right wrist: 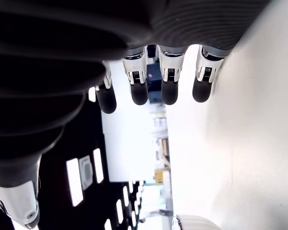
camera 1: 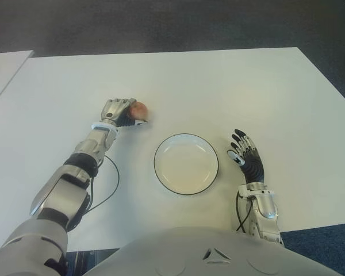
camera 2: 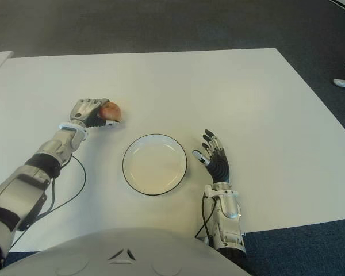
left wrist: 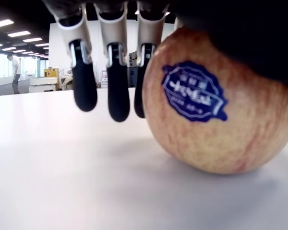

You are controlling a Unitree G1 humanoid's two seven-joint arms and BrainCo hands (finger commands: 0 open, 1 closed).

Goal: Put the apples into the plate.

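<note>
One red-yellow apple (camera 1: 139,110) with a blue sticker (left wrist: 196,91) sits on the white table (camera 1: 230,86). My left hand (camera 1: 118,109) is right beside it on its left, palm beside the apple. Its fingers (left wrist: 117,81) hang down next to the fruit, close to the table and not wrapped around it. The white plate with a dark rim (camera 1: 187,167) lies empty at the near middle, to the right of and nearer than the apple. My right hand (camera 1: 245,154) shows just right of the plate, fingers (right wrist: 138,88) spread and holding nothing.
A black cable (camera 1: 106,187) loops on the table beside my left forearm. A second pale table edge (camera 1: 6,66) shows at the far left. Dark carpet (camera 1: 161,23) lies beyond the table's far edge.
</note>
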